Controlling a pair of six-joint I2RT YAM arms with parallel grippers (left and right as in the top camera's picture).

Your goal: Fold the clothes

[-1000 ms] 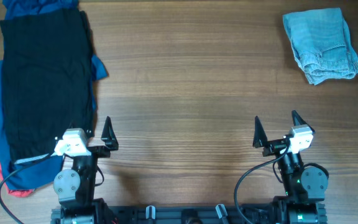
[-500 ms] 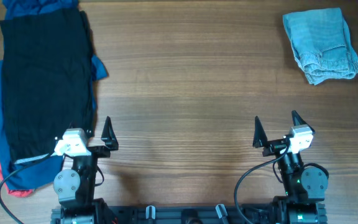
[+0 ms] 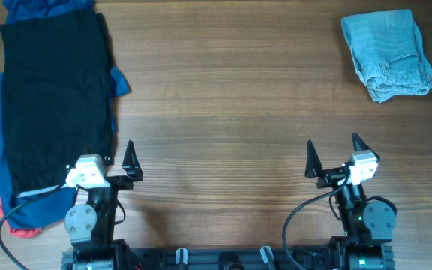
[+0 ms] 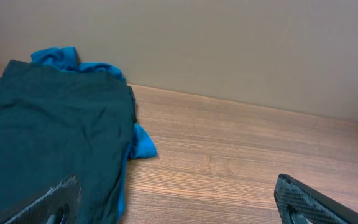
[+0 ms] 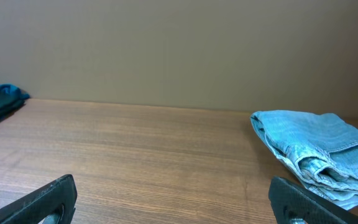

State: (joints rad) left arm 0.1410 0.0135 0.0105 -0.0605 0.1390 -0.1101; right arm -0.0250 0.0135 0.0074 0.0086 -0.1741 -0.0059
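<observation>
Overhead: the denim shorts [image 3: 388,54] sit as a compact layered bundle at the far right corner of the table [image 3: 223,97], well apart from both arms. The left hand [image 3: 108,152] and right hand [image 3: 333,150] are parked at the near edge, both spread fully open and empty. A large black garment [image 3: 55,97] lies over other clothes at far left. Left wrist: fingers [image 4: 55,199] wide apart with nothing between them, black garment ahead-left. Right wrist: shorts ahead-right, stacked seam edges facing the camera. The denim is probably soft but thick, fairly heavy, not slippery; best pinched at the waistband or a cuffed hem.
</observation>
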